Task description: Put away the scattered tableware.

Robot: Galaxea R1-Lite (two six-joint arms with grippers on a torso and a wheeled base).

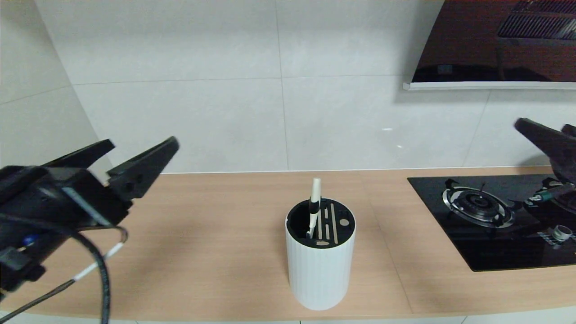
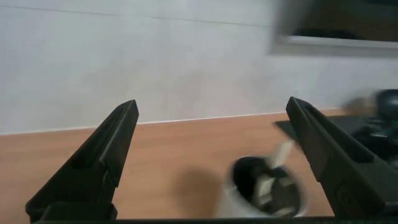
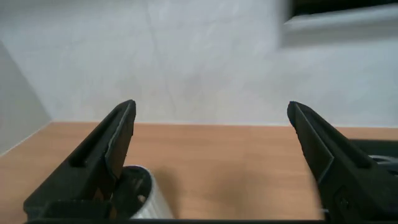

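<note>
A pale tiled wall point(image 1: 202, 90) backs the scene, and a long wooden counter point(image 1: 216, 216) runs along its foot. A dark glass hood point(image 1: 495, 45) hangs on the wall at the upper right. Below it a black glass stove point(image 1: 486, 243) is set into the right part of the counter, with a round metal burner point(image 1: 478, 206) near its left edge. The left claw point(image 1: 141, 145) is raised over the left part of the counter, well apart from everything on it, its two black fingers spread wide and holding nothing. The right claw point(image 1: 544, 128) hangs above the stove at the far right edge of the head view. Its wrist view shows its fingers likewise parted with nothing between them. A white ribbed holder point(image 1: 319, 270), a tall cylinder with a black slotted top, stands upright near the front edge of the counter, about midway between the two claws and just left of the stove. One utensil point(image 1: 315, 198) with a white handle and a dark band stands in the open compartment on the left side of the holder's top, leaning slightly. It is probably a knife or spoon, but its working end is down inside the holder. A small silver knob point(image 1: 562, 232) sits on the stove's front right.
</note>
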